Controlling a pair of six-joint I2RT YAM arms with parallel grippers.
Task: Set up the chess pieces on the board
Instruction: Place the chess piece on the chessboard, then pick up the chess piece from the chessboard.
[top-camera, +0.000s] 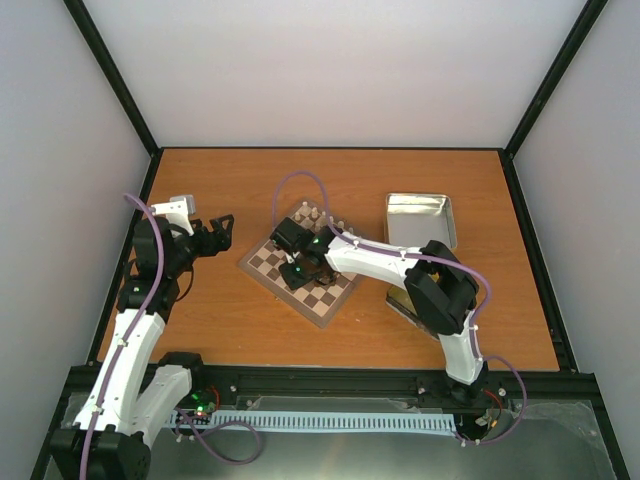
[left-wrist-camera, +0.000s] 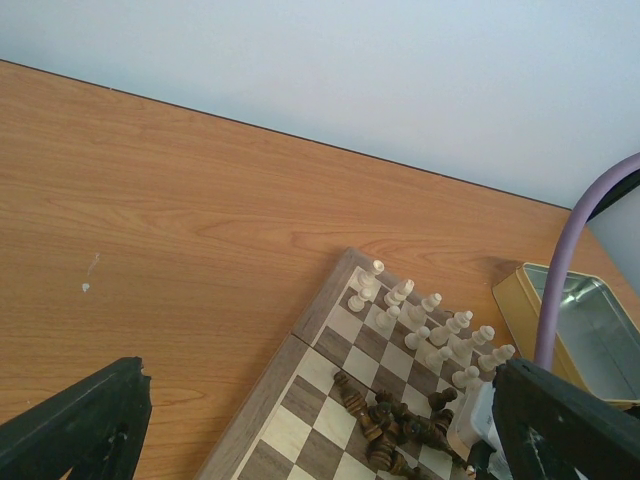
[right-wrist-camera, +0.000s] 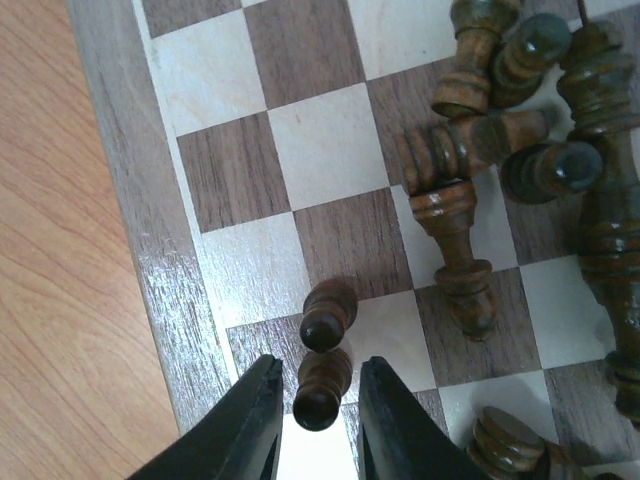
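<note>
From the top view, my right gripper (top-camera: 296, 262) hangs low over the middle of the board (top-camera: 262, 262). My left gripper (top-camera: 220, 232) waits off the board at its 9 o'clock, above the table (top-camera: 200, 180). The light pieces (top-camera: 318, 215) line the board's 12 o'clock edge, and a tin (top-camera: 420, 218) sits out at 2 o'clock. My right arm is plainly the nearer one to the work.

In the left wrist view my left jaws are spread wide with nothing between them. The dark pieces (left-wrist-camera: 390, 425) lie in a heap on the board at 5 o'clock.

In the right wrist view my right fingers (right-wrist-camera: 245, 430) stand narrowly apart at 6 o'clock. They flank a dark pawn (right-wrist-camera: 322, 385) close to the board's rim. I see a sliver of gap on each side, so I judge it is not pinched. A second pawn (right-wrist-camera: 328, 312) stands on the next square, just past the first at 12 o'clock. The heap lies at 1 to 2 o'clock, and its nearest fallen piece (right-wrist-camera: 450, 235) has its long axis running about 11 to 5. For the next pick I would travel that way and close my jaws across that stem.
</note>
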